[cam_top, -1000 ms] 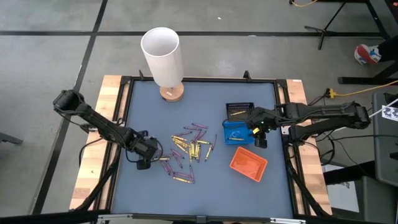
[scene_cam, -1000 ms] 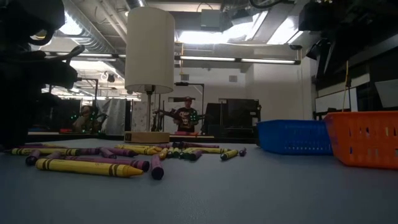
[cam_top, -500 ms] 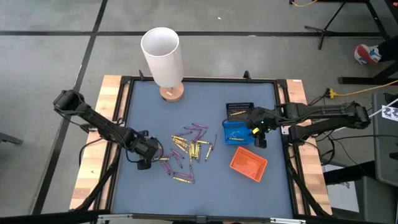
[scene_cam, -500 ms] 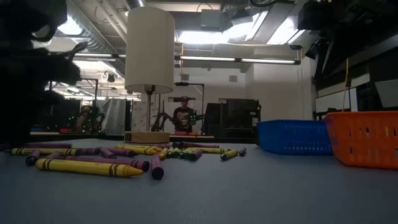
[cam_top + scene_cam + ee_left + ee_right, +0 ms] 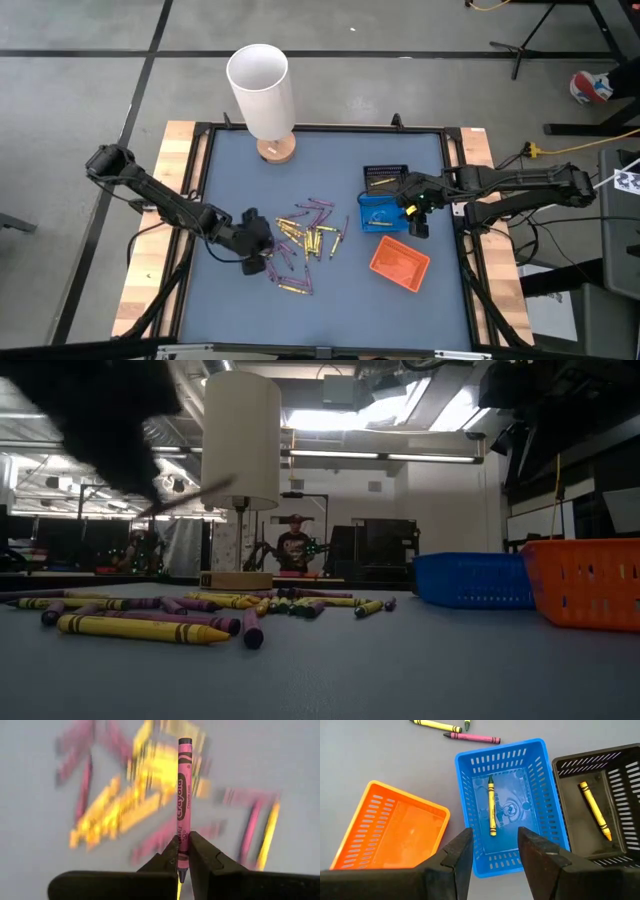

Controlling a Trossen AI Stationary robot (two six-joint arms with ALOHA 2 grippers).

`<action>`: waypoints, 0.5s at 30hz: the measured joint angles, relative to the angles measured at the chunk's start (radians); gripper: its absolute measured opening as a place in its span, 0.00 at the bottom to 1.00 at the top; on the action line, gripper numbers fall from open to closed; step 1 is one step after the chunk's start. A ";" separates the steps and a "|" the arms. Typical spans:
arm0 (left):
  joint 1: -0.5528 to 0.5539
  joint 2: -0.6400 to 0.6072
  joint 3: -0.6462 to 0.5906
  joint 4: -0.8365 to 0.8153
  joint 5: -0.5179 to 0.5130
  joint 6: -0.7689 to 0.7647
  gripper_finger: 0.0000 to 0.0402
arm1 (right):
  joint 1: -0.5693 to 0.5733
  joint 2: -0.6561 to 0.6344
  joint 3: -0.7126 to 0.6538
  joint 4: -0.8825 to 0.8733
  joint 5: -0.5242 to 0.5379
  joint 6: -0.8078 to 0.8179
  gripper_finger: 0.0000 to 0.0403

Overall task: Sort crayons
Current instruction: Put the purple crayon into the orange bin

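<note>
Bench [image 5: 330, 290]: smooth matt grey-blue top, bare wood side strips. Blue tray [image 5: 512, 805], orange tray [image 5: 390, 827] and black tray [image 5: 600, 805]: slotted, slightly glossy plastic. Magenta crayon [image 5: 183, 795]: printed matt paper wrapper. Lamp [image 5: 262, 90]: matt white shade, wooden base.

"Crayola" on pink crayon [image 5: 183, 800]

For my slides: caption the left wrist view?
Left gripper shut on a magenta crayon, above blurred crayons.
</note>
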 joint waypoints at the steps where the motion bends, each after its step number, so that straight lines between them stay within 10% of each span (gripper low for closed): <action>1: 0.000 0.000 0.000 0.064 -0.030 0.024 0.02 | 0.000 0.000 0.000 0.000 0.000 0.000 0.38; 15: 0.053 0.265 0.022 0.896 -0.094 0.499 0.02 | 0.000 0.000 0.000 0.000 0.000 -0.001 0.38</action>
